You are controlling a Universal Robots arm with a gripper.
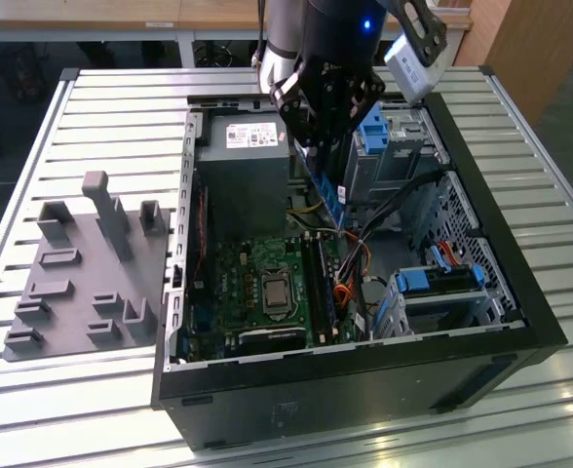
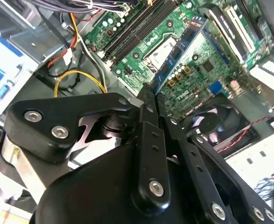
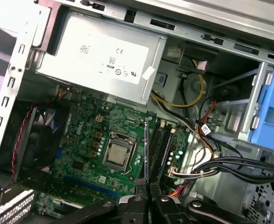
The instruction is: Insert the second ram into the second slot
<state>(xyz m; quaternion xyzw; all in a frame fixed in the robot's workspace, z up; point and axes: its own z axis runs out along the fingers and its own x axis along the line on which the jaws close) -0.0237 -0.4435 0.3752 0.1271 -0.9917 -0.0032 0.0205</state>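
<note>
Blue memory stick (image 1: 327,195) is hanging thin edge down, pinched tight by the gripper (image 1: 314,141), lining up over the nearby slots (image 1: 318,283).

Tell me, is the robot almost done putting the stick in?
About halfway. Done: the ram is already picked up and sits over the open case. In hand: the fingers pinch it above the board, near the black slots. Left: it does not look pushed into a slot yet, and most of it stands clear of the board.
</note>
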